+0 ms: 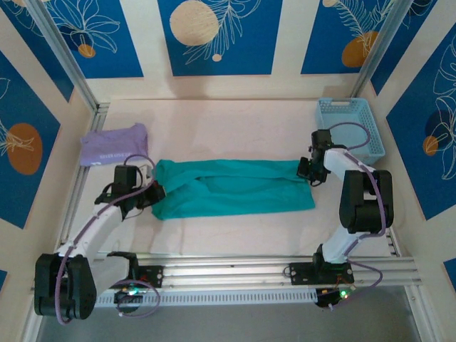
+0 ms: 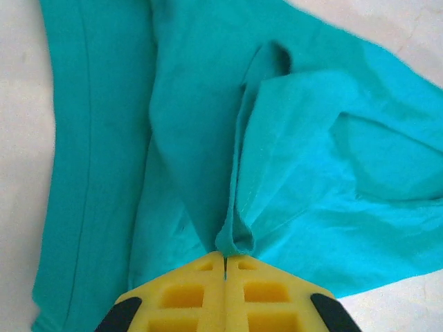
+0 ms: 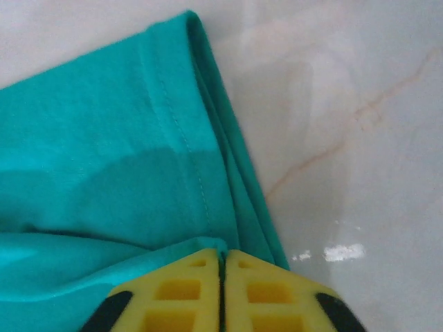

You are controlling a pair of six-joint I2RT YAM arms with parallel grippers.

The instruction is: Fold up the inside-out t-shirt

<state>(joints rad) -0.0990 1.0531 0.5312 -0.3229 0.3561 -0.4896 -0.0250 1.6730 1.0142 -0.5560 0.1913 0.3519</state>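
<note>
T-shirt (image 1: pixel 231 187): teal, lying in a long band on the bench (image 1: pixel 235 121), stretching from one set of jaws to the other.
Left jaws: clamping a pinched-up ridge of the cloth, the rest spreading away ahead of the tips.
Right jaws: sitting pressed together partway along the stitched hem; whether they are gripping cloth is impossible to tell.
Lavender shirt (image 1: pixel 114 144): lying folded just beyond the left jaws.
Basket (image 1: pixel 349 125): blue, standing beyond the right jaws.
</note>
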